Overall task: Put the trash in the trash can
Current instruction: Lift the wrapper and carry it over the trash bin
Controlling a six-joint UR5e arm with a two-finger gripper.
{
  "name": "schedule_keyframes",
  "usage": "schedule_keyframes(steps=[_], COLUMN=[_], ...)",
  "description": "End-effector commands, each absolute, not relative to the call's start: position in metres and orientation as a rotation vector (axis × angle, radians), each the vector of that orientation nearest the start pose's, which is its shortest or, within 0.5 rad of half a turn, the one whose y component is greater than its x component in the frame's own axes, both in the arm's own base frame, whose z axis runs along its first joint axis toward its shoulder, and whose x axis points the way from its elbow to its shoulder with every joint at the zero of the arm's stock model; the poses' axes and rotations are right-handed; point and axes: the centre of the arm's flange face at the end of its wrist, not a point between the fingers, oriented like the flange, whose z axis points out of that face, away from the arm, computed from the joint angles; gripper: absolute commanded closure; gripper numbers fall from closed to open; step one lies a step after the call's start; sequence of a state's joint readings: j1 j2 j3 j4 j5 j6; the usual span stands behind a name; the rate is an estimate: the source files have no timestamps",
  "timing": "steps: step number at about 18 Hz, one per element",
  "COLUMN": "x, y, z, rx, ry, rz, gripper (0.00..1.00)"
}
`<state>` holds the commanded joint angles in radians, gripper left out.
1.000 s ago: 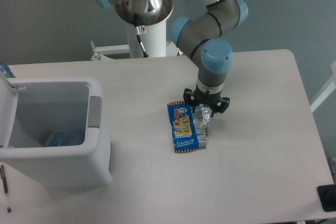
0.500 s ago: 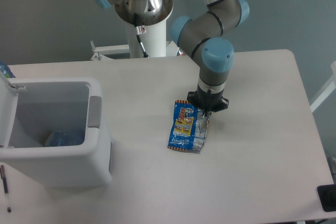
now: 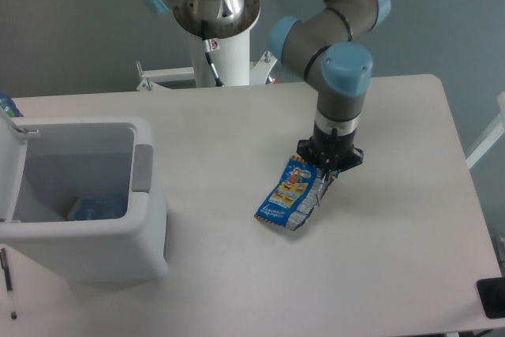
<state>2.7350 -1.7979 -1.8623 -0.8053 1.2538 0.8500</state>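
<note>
A crumpled blue-and-silver snack wrapper point(image 3: 289, 196) with orange edges hangs tilted just over the table, its upper right corner pinched in my gripper point(image 3: 326, 177), which is shut on it. The white trash can point(image 3: 150, 219) stands at the left with its lid flipped up. Inside it, at the bottom, lies the crushed clear plastic bottle point(image 3: 95, 207). The gripper is well to the right of the can.
The arm's white base column point(image 3: 222, 45) stands at the back of the table. A thin pen-like object point(image 3: 8, 282) lies at the front left, and a dark object point(image 3: 492, 297) sits at the front right corner.
The gripper closed on the wrapper's right edge and moved right and slightly toward the front. The wrapper swung with it, from lying flat to hanging tilted.
</note>
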Motion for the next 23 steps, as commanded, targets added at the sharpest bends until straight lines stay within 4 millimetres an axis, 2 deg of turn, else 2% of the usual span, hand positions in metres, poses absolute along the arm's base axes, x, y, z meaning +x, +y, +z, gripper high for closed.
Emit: schedule_keyframes(steps=[3, 7, 11, 12, 17, 20, 23], x=[-0.450, -0.457, -0.456, -0.453, -0.415, -0.375, -0.322], y=[0.376, 0.391, 0.407, 0.410, 0.449, 0.467, 0.477], z=[0.359, 0.431, 0.488, 0.508, 0.577, 0.617, 0.645], rx=[-2.523, -2.324, -2.174, -2.136, -2.021, -1.973, -1.961], ry=[-0.464, -0.610, -0.682, -0.702, -0.796, -0.807, -0.762], rz=[-0.021, -0.076, -0.152, -0.166, -0.262, -0.315, -0.354], gripper=[1.00, 1.00, 1.00, 1.00, 1.00, 1.00, 1.00])
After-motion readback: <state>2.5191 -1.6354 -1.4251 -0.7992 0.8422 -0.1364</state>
